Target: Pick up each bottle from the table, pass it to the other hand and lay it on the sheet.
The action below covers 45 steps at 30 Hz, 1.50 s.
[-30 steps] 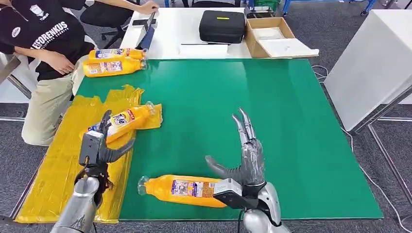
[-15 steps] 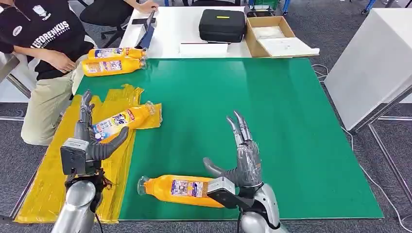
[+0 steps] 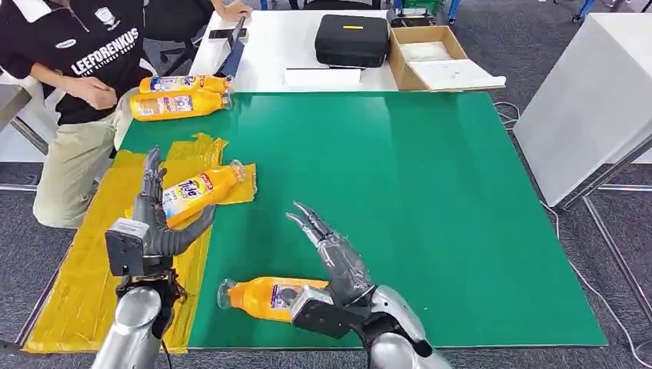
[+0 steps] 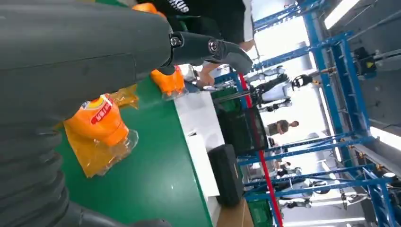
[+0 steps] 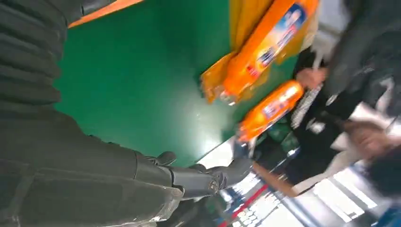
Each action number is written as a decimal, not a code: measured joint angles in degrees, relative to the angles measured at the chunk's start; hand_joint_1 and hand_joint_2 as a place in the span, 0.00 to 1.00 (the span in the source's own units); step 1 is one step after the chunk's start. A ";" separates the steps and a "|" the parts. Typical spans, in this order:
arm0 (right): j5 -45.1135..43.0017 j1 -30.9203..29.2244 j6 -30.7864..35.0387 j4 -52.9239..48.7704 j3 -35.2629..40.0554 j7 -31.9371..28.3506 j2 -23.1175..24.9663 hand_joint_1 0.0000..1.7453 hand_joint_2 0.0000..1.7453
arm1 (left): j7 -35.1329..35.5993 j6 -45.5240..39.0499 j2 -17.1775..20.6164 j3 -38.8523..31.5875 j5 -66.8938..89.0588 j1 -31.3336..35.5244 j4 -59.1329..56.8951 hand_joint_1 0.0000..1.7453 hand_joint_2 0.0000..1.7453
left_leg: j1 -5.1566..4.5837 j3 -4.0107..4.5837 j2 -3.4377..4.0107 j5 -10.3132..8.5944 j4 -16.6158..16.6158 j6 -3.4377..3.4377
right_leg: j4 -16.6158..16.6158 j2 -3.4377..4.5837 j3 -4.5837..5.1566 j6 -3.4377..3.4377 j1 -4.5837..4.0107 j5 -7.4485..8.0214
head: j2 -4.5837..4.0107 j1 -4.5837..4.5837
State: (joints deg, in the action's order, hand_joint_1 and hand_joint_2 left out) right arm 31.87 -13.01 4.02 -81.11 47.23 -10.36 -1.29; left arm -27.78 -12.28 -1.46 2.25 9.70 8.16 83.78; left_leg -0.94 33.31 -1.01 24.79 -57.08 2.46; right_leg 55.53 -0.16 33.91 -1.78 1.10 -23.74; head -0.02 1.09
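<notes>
The green bench (image 3: 430, 200) takes up most of the head view, and a crumpled yellow sheet (image 3: 84, 261) covers its left side. Behind it stands a white table (image 3: 269, 46) carrying a black case (image 3: 352, 40) and an open cardboard box (image 3: 430, 55). A person (image 3: 73, 84) in a black shirt sits at the far left corner.

Four orange bottles are in sight. One lies on its side on the sheet (image 3: 201, 190), its clear cap end reaching the sheet's inner edge. Another lies on the green surface near the front edge (image 3: 257, 297), cap pointing left, its right part hidden behind the right robot hand. Two more lie side by side at the far left corner (image 3: 178, 96), just beside the person.

The left robot hand (image 3: 158, 223) is raised over the sheet with fingers spread upward and thumb out, holding nothing (its fingers overlap the left end of the sheet's bottle in the head view, and contact cannot be judged). The right robot hand (image 3: 330, 257) hangs over the front bottle, fingers extended and apart, leaning up and to the left, also holding nothing.
</notes>
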 measured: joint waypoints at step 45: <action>7.60 -3.79 -4.37 5.02 5.71 11.00 -6.30 0.00 1.00 | 0.04 0.68 -2.23 -1.20 -3.78 7.03 -12.75 0.00 1.00 | -0.02 0.05 0.03 0.00 -0.01 0.01 | 0.00 0.05 0.01 -0.09 0.00 0.06 | -0.02 -0.02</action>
State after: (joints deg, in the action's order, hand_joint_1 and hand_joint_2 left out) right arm 39.47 -16.81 -0.35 -76.09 52.94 0.64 -7.58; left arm -27.74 -11.60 -3.69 1.05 5.92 15.19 71.04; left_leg -0.96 33.36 -0.98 24.78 -57.09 2.47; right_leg 55.54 -0.11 33.92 -1.87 1.10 -23.68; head -0.04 1.07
